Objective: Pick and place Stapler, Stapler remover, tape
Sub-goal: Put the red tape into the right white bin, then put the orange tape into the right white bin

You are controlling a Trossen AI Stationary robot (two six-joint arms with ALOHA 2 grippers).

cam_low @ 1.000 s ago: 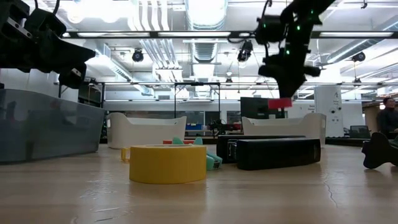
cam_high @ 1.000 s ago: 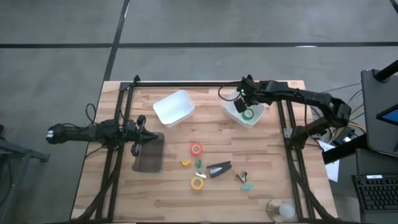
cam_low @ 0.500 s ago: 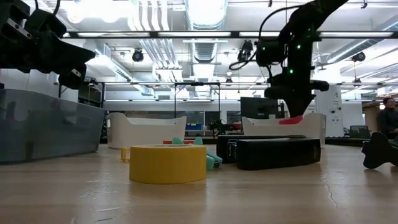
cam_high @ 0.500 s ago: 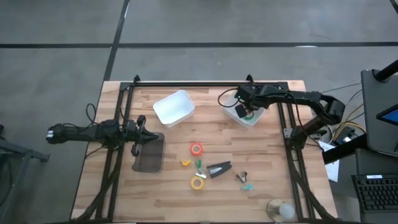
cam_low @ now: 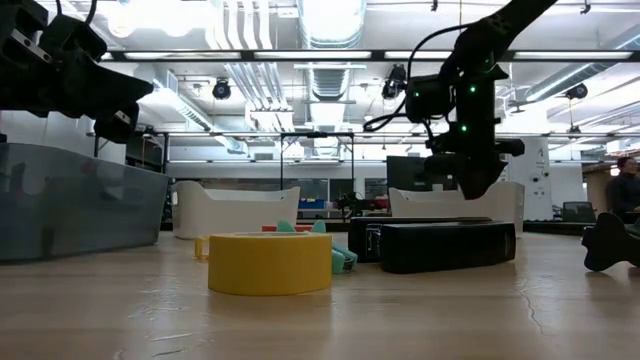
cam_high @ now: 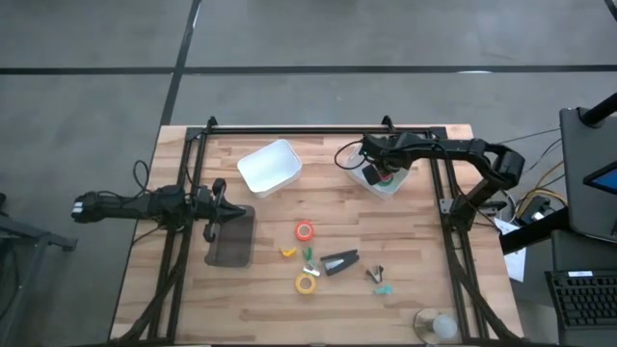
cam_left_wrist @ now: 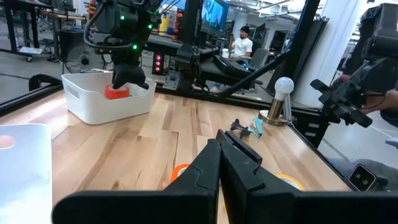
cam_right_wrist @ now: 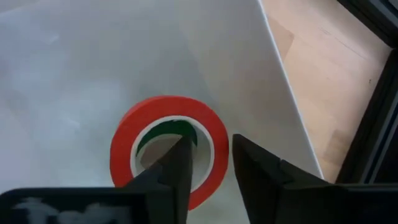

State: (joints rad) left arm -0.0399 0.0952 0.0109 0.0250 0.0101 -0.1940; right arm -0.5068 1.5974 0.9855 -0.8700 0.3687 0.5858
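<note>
Right gripper (cam_right_wrist: 208, 163) down inside the white bin (cam_high: 378, 179) at the far right of the table (cam_high: 270, 289), fingers parted narrowly astride the rim of a red tape roll (cam_right_wrist: 169, 147) lying on top of a green one, green showing through its core. Left gripper (cam_left_wrist: 219, 163) pinched shut, empty, above the dark tray (cam_high: 230, 239) at the table's left. Out on the wood: stapler (cam_high: 339, 262) near centre, yellow roll (cam_high: 306, 283) just beside it, orange roll (cam_high: 305, 231) a little farther back. Second white bin (cam_high: 267, 167) back left.
</note>
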